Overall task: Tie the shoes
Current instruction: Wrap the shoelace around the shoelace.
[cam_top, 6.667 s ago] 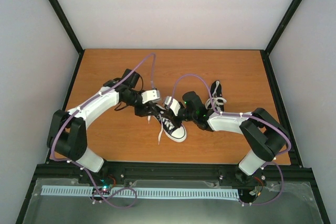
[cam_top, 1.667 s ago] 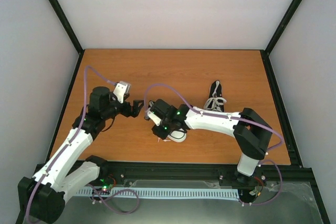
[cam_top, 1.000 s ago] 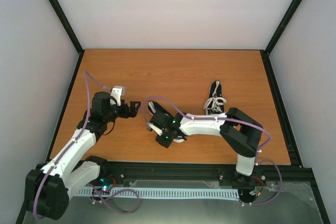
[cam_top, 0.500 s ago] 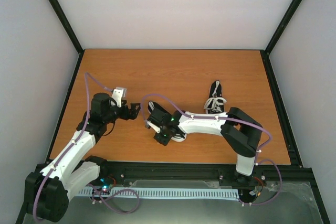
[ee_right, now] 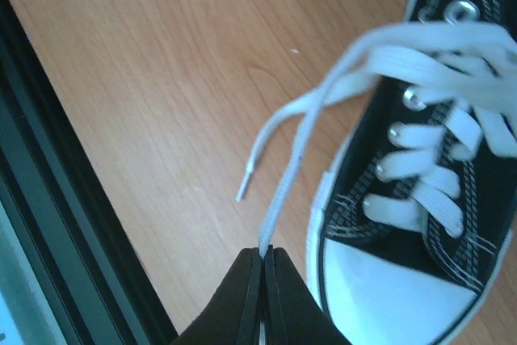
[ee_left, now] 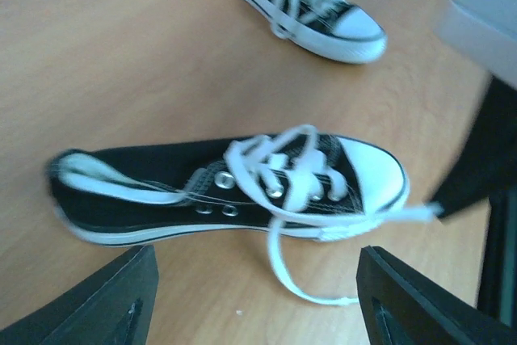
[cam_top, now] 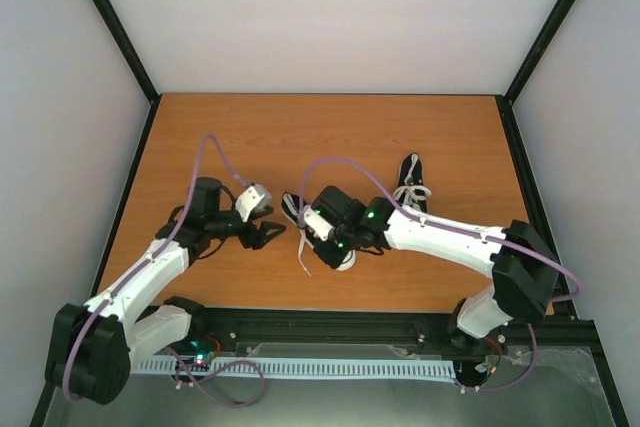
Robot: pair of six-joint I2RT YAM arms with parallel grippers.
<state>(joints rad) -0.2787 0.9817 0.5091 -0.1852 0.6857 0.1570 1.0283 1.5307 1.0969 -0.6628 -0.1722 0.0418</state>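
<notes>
One of the shoes (ee_left: 161,191), black with a white toe cap, lies across the middle of the left wrist view. The other shoe (ee_left: 319,14) lies farther back, its laces loose. My left gripper (ee_left: 258,313) hangs open just short of the near shoe, over a loose lace end (ee_left: 279,268), with nothing between its fingers. My right gripper (ee_right: 263,254) is shut on the near shoe's other white lace (ee_right: 287,183), close beside the toe cap (ee_right: 388,296). From above, the near shoe (cam_top: 343,261) sits between both grippers and the far shoe (cam_top: 410,187) lies behind the right arm.
The wooden table (cam_top: 330,137) is walled in by a black frame. Its black front rail (ee_right: 48,199) runs close to the left of my right gripper. The right arm (cam_top: 440,232) stretches across the table's near right part.
The left arm has swung right and nearer to the shoe, its jaws widening a little. The right arm has shifted right, uncovering the toe, with the lace pinched and drawn out.
</notes>
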